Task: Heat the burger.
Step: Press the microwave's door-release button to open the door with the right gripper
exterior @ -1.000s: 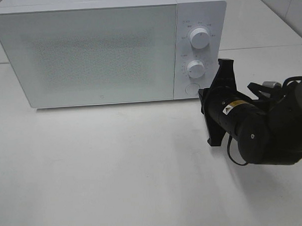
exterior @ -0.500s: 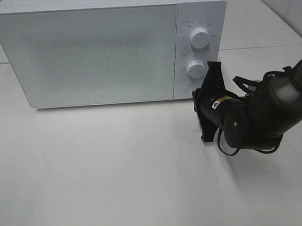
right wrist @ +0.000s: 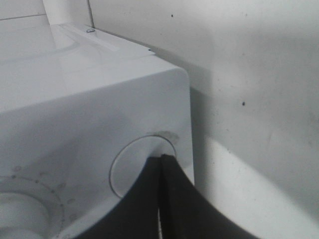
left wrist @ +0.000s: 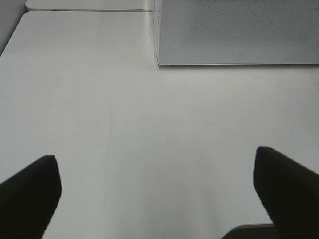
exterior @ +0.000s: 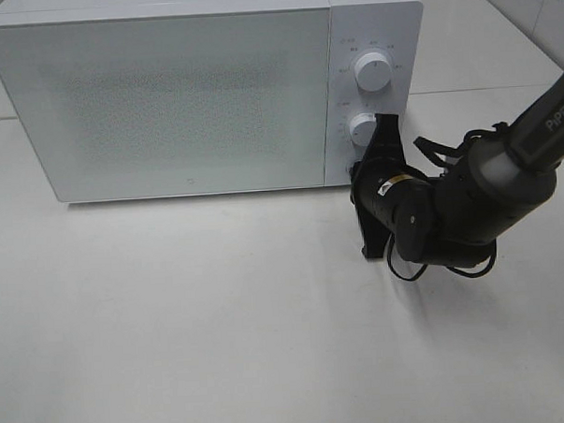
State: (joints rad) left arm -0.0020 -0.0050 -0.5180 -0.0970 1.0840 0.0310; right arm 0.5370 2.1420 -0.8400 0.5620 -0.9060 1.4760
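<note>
Touching the round button (right wrist: 127,169) under the microwave's (exterior: 183,94) dials with my right gripper (right wrist: 161,162) closed tight, I find the door (exterior: 165,109) shut, my left gripper (left wrist: 157,186) spread wide over the table (exterior: 174,319), and cannot tell where the burger is.

- White microwave (exterior: 184,103) stands at the rear of the table (exterior: 222,336), door shut.
- Door (exterior: 168,179): pale, with a speckled grey window over most of its face; interior not discernible.
- Control panel to the right of the door: upper knob (exterior: 373,72) with lower knob (exterior: 363,128) directly beneath; both white, markings illegible.
- Round button (right wrist: 130,167) sits below the lower knob, near the panel's bottom corner.
- Table surface white and matt, with faint scuff lines (left wrist: 109,129).
</note>
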